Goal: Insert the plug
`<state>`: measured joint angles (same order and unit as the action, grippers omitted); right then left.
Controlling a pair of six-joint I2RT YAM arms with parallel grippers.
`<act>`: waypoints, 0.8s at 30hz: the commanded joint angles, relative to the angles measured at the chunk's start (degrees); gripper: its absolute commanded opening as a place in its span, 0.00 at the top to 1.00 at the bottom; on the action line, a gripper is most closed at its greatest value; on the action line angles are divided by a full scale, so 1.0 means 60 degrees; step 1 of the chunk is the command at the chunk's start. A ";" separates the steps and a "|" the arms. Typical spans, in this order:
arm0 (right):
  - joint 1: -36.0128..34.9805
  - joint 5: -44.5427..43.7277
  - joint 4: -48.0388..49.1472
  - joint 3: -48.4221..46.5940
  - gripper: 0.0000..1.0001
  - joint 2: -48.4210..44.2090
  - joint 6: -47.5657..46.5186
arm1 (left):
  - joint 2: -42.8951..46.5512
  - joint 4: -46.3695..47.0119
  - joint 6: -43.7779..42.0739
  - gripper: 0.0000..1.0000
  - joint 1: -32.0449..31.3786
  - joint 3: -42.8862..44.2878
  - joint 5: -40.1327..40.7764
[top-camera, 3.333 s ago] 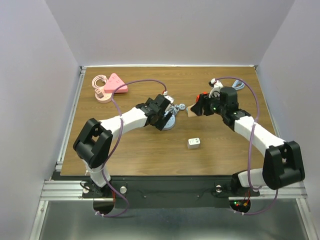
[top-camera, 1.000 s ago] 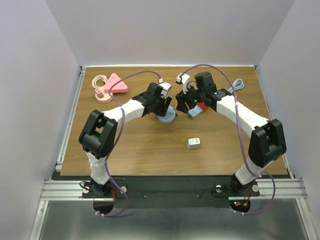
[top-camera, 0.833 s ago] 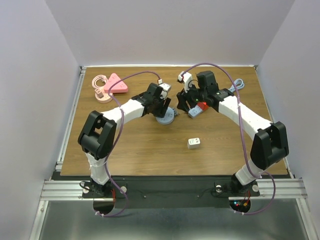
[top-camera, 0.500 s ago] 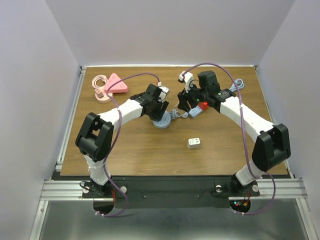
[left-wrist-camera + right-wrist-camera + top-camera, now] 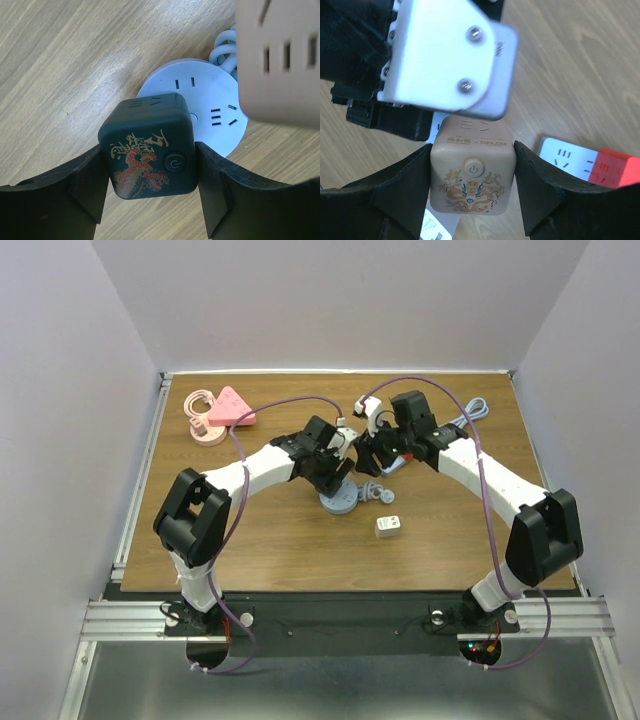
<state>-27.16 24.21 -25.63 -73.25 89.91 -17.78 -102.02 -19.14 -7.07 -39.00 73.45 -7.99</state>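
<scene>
My left gripper (image 5: pixel 150 167) is shut on a dark green cube plug (image 5: pixel 147 142) with a gold and red dragon. It holds the cube plugged into a round pale-blue socket base (image 5: pixel 220 112), which lies on the table at centre (image 5: pixel 340 503). My right gripper (image 5: pixel 471 175) is shut on a beige cube plug (image 5: pixel 471 167) with a dragon print. That cube also shows at the upper right of the left wrist view (image 5: pixel 280 60). In the top view the left gripper (image 5: pixel 337 468) and the right gripper (image 5: pixel 372 455) are close together over the round base.
A white power strip with a red end (image 5: pixel 572 152) lies right of the beige cube. A small white adapter (image 5: pixel 388 527) sits nearer the front. The round base's coiled cord (image 5: pixel 375 492) lies beside it. A pink power strip (image 5: pixel 228 408) is at the back left.
Both grippers have moved toward the table centre and closer together, each now holding its cube. The round base has shifted forward and right with the left gripper.
</scene>
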 commanded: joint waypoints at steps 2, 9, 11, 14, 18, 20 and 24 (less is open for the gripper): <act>-0.0235 -0.0020 -0.0138 0.0094 0.99 -0.0585 0.0165 | 0.0142 0.0025 0.0211 0.61 -0.0018 -0.0186 0.0056; -0.0249 -0.0007 -0.0328 0.0344 0.99 -0.1332 0.0604 | 0.0566 0.0610 0.0914 0.01 0.0172 -0.0522 -0.0235; -0.0322 0.0023 -0.0460 0.0446 0.99 -0.1507 0.0634 | 0.0771 0.0918 0.0988 0.01 0.0202 -0.0698 -0.0119; -0.0425 -0.0035 -0.0665 0.0446 1.00 -0.1450 0.0576 | 0.1225 0.1357 0.1119 0.01 0.0275 -0.0786 -0.0352; -0.0673 -0.0123 -0.0856 0.0242 1.00 -0.1172 0.0488 | 0.1679 0.1957 0.1135 0.01 0.0392 -0.0933 -0.1070; -0.0747 -0.0094 -0.0856 0.0168 1.00 -0.0996 0.0430 | 0.1753 0.1959 0.1427 0.01 0.0465 -0.1020 -0.1319; -0.0981 -0.0269 -0.0870 -0.0037 1.00 -0.0557 0.0254 | 0.2060 0.1842 0.1851 0.01 0.1005 -0.1269 -0.1934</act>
<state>-31.68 23.40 -31.14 -70.48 85.43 -15.27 -92.60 -9.34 1.19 -35.42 67.81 -15.16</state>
